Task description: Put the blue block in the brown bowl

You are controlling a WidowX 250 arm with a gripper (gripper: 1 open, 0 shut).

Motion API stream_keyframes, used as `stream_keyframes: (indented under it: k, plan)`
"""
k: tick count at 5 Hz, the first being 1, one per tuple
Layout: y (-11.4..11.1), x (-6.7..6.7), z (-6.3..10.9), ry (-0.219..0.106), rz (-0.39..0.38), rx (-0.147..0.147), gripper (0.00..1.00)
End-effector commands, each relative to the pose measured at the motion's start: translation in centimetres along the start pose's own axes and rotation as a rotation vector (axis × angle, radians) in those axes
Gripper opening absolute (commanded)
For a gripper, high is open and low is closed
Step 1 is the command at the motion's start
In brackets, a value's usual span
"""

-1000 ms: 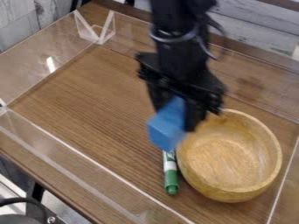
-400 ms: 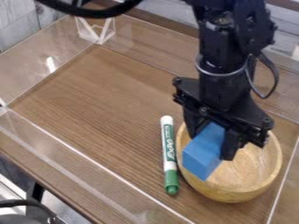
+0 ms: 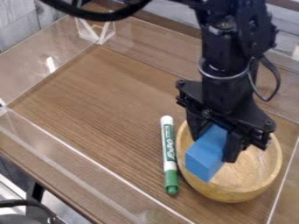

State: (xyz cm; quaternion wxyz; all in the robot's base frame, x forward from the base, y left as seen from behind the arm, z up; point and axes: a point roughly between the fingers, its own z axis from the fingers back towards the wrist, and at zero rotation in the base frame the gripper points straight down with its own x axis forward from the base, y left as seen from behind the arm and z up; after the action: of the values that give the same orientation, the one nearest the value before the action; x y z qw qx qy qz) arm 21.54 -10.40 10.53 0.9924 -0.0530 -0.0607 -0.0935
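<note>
The block (image 3: 205,156) hangs in the gripper (image 3: 219,150), pinched between its 2 black fingers (image 3: 242,140). It is tilted, its lower corner toward the camera, and it sits over the near-left part of the bowl (image 3: 260,179), covering the rim there. Whether its bottom edge touches the rim or the wood inside cannot be told from this view.

The bowl stands at the right end of the bench (image 3: 105,96), close to the near-right edge. Its visible inside shows bare wood grain; the part beneath the block and gripper is hidden.

A marker (image 3: 170,154) with a green cap lies on the bench just left of the bowl, running lengthwise toward the camera, its green end nearest. It lies just beside the bowl's left rim; contact cannot be told.

The arm (image 3: 229,52) comes down from the top of the view, black and upright, with the gripper pointing straight down over the bowl. Cables loop along its right side.

A low clear wall (image 3: 47,131) borders the bench on the left and near sides.
</note>
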Motion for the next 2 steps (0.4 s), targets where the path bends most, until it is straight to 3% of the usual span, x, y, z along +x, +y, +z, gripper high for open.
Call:
stream_keyframes:
  k: [1,2]
  plan:
    - [0.04,1.07,0.56,-0.038,-0.005,-0.015,0.0]
    - [0.29,1.27,0.26,-0.032,-0.005,-0.015,0.0]
